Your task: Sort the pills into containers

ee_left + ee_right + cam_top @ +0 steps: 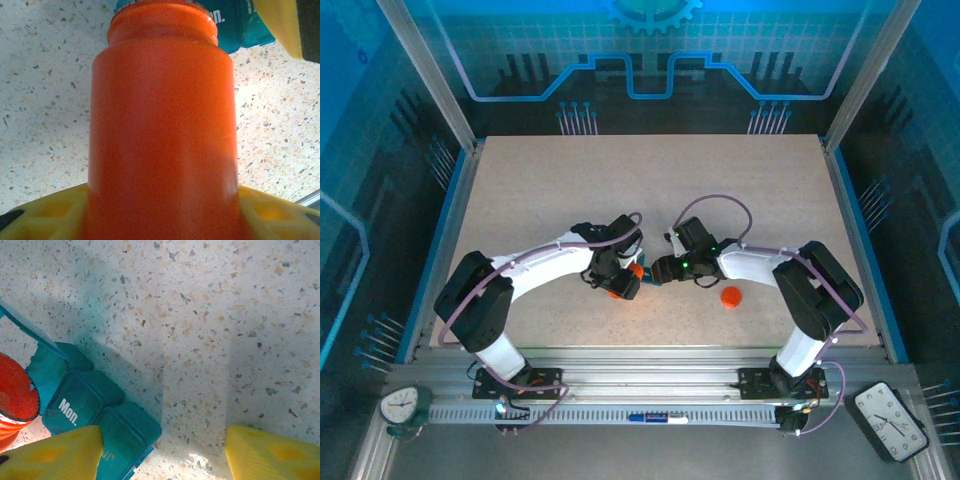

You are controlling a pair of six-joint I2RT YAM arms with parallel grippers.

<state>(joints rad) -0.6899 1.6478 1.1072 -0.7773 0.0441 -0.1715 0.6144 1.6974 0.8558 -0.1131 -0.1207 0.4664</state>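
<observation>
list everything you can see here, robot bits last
orange bottle: one, orange, cap off, mouth by the pill box
pill box: one, dark teal, on the table, end lid raised, next lid reads Mon.
cap: one, orange, on the table right of the grippers
table: one, speckled beige
green clock: one, white face, near-left corner
black clock: one, white face, near-right corner
left gripper: one, yellow fingers, shut on the orange bottle
right gripper: one, yellow fingers, open, one finger at the pill box
</observation>
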